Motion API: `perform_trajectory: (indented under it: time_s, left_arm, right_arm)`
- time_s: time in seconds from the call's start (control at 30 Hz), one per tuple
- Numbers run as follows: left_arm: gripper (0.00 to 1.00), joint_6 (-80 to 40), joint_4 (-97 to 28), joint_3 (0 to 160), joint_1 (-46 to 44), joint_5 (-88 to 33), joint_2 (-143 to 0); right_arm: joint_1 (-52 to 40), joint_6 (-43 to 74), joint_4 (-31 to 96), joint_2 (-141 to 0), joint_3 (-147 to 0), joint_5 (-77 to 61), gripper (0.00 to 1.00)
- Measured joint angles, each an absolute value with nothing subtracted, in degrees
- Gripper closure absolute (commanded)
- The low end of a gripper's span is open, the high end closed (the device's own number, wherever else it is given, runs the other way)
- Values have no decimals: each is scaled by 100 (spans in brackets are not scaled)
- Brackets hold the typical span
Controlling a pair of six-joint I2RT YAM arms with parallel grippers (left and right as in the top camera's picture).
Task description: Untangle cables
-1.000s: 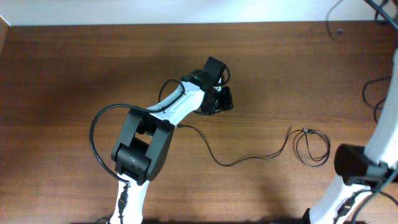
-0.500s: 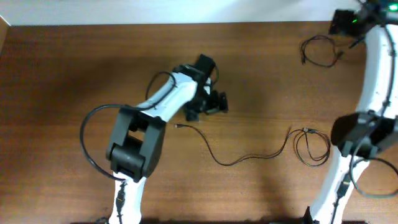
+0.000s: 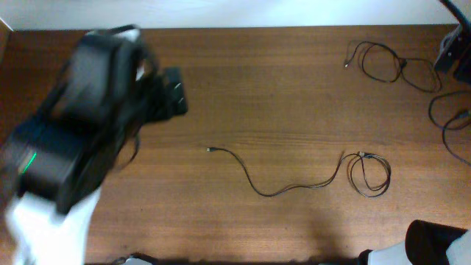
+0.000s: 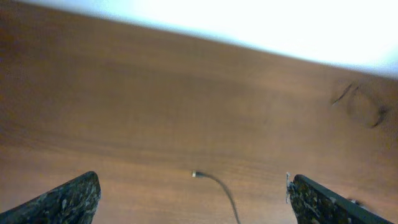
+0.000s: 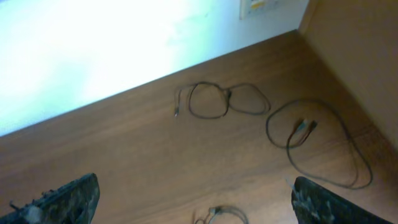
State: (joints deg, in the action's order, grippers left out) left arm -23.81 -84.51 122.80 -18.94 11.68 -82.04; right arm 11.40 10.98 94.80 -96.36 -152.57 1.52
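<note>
Three thin black cables lie apart on the wooden table. One cable runs from a plug end in the middle to a small coil on the right. Its plug end shows low between my left gripper's fingers. Another cable, in two loops, lies at the back right and shows in the right wrist view. My left gripper is open and empty above the table; overhead it is a blur at the left. My right gripper is open and empty, with the coil below it.
A third thin black cable lies near the table's right edge; one looped cable lies near the back right corner. The left arm fills the left side, blurred. Parts of the right arm show at the bottom right.
Both grippers have opened. The left arm swung from the table's middle to the left. The right arm let go of the looped cable at the back right and pulled away.
</note>
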Motion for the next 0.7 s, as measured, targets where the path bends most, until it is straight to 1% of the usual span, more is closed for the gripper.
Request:
perform_trajectory:
  time_s: [0.07,0.1,0.13,0.2,0.27,0.33,0.37,0.4,0.43,0.5,0.53,0.57,0.6,0.67,0.7]
  left_arm:
    - [1,-2408,-7669,10667,-1922,1540,-6401]
    - [1,-2502,-6626,9365,-1927,1616,-5588]
    - [1,-2587,-6132,8020,-1929,1656,-4923]
    - [1,-2689,-5658,6160,-1944,1680,-4005]
    - [1,-2709,-5631,5767,-1944,1680,-3592]
    - [1,-2722,-5660,5756,-1944,1697,-3538]
    - [1,-2727,-5732,5749,-1944,1699,-3540]
    - [1,-2727,-5828,5741,-1944,1697,-3535]
    - [1,-2727,-5885,5732,-1944,1699,-3535]
    - [1,-2727,-5977,5721,-1944,1697,-3540]
    - [1,-2727,-6018,5721,-1944,1699,-3540]
    - [1,-2727,-6036,5721,-1944,1699,-3540]
    - [1,-2727,-6080,5719,-1944,1699,-3542]
    - [1,-2727,-6108,5719,-1944,1702,-3546]
    - [1,-2727,-6128,5717,-1944,1699,-3546]
  right_arm:
    - [1140,1100,9697,-9550,-15255,-91,1]
    - [1140,1114,9697,-9553,-15248,-333,1]
    - [1140,1122,9697,-9550,-15229,-703,1]
    - [1131,1149,9682,-9537,-14918,-1616,2]
    - [1041,1166,9697,-9500,-14365,-2106,1]
    - [600,1151,9697,-9511,-13008,-2578,1]
    - [235,978,9699,-9559,-12095,-2694,0]
    - [-493,722,9083,-9566,-10621,-2753,3]
    - [-762,646,8844,-9627,-10103,-2762,3]
    - [-1476,593,7837,-9723,-8901,-2790,3]
    - [-1986,558,7365,-9797,-8350,-2792,4]
    - [-2285,471,6792,-9778,-8071,-2655,6]
    - [-2652,421,6045,-9756,-7767,-2349,18]
    - [-3264,360,4357,-9727,-7076,-1876,18]
    - [-3542,318,3214,-9723,-6541,-1721,22]
